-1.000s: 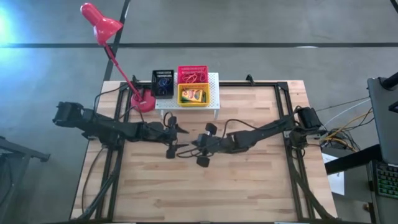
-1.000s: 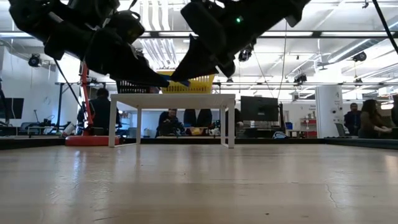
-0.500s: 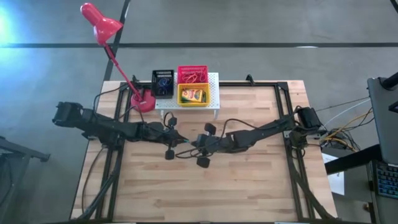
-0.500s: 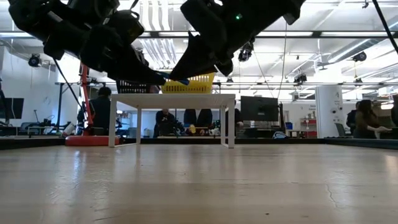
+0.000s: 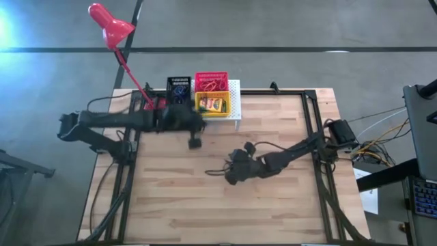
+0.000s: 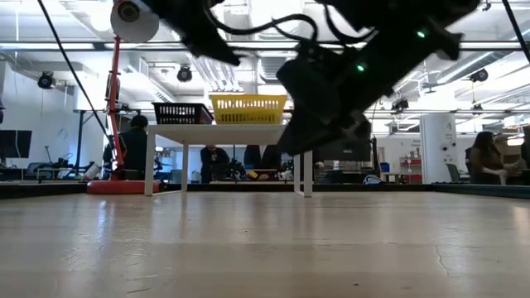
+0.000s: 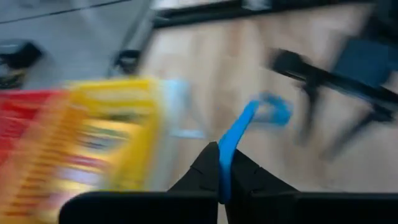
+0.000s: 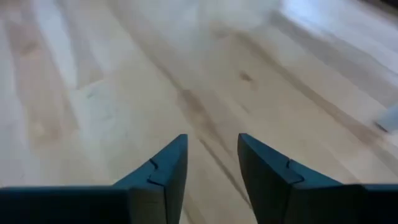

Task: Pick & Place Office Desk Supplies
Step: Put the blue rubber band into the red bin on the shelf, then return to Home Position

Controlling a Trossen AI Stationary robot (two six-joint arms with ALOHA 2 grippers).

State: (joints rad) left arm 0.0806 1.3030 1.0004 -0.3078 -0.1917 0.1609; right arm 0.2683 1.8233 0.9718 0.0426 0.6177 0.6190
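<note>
Left arm carrying a blue ring to the baskets

The left pincer [image 7: 224,163] is clamped tight on a blue ring [image 7: 249,127] and sits up by the white stand [image 5: 234,102], just beside the yellow basket [image 5: 212,104] with its crayon box [image 5: 212,104]. The black basket [image 5: 179,90] looks like the target: the move calls for lining up over it, then letting go. The right pincer [image 8: 211,163] hangs mid-counter [image 5: 273,198], fingers parted, empty.

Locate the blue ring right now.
The blue ring is pinched in the shut left gripper, seen in the left wrist view, raised near the yellow basket on the white stand at the table's far edge.
</note>
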